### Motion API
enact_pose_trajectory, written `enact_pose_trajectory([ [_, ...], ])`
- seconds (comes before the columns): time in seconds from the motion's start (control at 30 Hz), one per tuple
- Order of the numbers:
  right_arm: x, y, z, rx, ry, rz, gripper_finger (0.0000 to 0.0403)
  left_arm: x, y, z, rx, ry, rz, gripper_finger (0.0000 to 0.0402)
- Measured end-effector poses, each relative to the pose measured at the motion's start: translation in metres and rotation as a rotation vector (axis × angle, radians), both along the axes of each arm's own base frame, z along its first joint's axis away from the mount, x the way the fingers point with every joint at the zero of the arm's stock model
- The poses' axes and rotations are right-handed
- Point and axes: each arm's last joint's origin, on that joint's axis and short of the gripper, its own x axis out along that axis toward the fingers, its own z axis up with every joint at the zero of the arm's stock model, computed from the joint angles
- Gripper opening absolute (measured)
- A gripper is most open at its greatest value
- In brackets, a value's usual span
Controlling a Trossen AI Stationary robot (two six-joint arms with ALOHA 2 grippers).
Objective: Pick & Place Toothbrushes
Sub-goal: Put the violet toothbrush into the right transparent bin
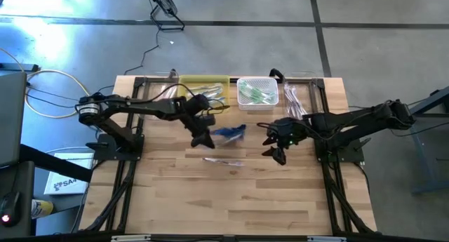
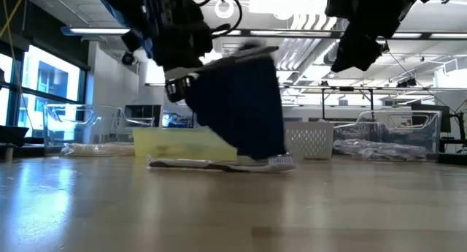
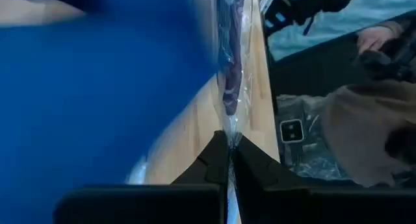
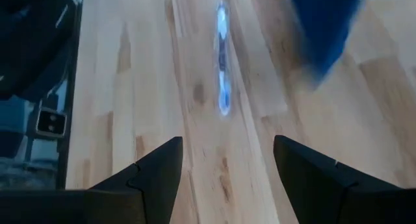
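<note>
Start at the left of the high view: your left gripper (image 1: 201,139) sits just left of centre, its fingers pinched fully together on the clear wrapper of a toothbrush, beside a dark blue pouch (image 1: 230,132), which trails off to its right. In the low view that pouch (image 2: 244,109) hangs from the gripper clear of the table (image 1: 238,207).

Moving right, one wrapped toothbrush (image 1: 223,161) lies loose on the wood just below the pouch, its long axis running left to right across the frame. In the low view it rests flat beneath the hanging pouch.

Further right, your right gripper (image 1: 278,152) hovers with its fingers spread wide and nothing between them. Its wrist view shows the toothbrush (image 4: 222,62) straight ahead, lying lengthwise between the two open fingers, so you would likely not need to turn the wrist to close across it. The right gripper looks the freer arm for it.

At the upper middle, more toothbrushes sit in a white basket (image 1: 273,95). The pouch blocks most of the left wrist view, so you cannot tell whether the pouch holds anything.
</note>
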Motion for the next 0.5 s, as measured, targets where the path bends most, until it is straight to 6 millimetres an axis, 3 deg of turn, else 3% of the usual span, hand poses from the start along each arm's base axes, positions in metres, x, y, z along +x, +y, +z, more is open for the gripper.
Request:
enact_pose_trajectory([
  [0.5,0.015,0.000,0.021,0.008,-0.266,-0.049,0.0234,0.020,-0.002,0.030,0.037,-0.353,0.019,0.0000],
])
